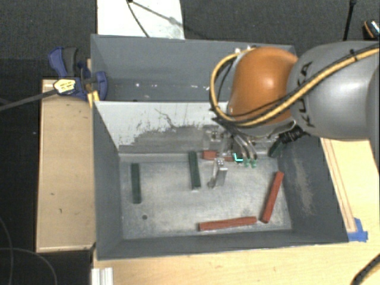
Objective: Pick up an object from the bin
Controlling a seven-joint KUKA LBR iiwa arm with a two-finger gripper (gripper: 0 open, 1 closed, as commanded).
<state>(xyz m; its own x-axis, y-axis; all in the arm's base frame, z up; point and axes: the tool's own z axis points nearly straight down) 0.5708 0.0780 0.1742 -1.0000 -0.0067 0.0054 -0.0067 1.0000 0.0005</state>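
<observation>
Grey bin [166, 200]: the claw [218, 176], whether clenched cannot be told, hangs by a green stick [194, 171] at its nine o'clock; likely light, stiff; pinch mid-length

place: robotics lab | evidence: KUKA arm [338, 94] over grey metal bin [107, 186]

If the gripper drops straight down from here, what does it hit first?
Probably the bare bin floor: the gripper hangs just right of the middle dark green stick, which seems beside its line, not under it. Depth is unclear, so it might graze that stick.
</observation>
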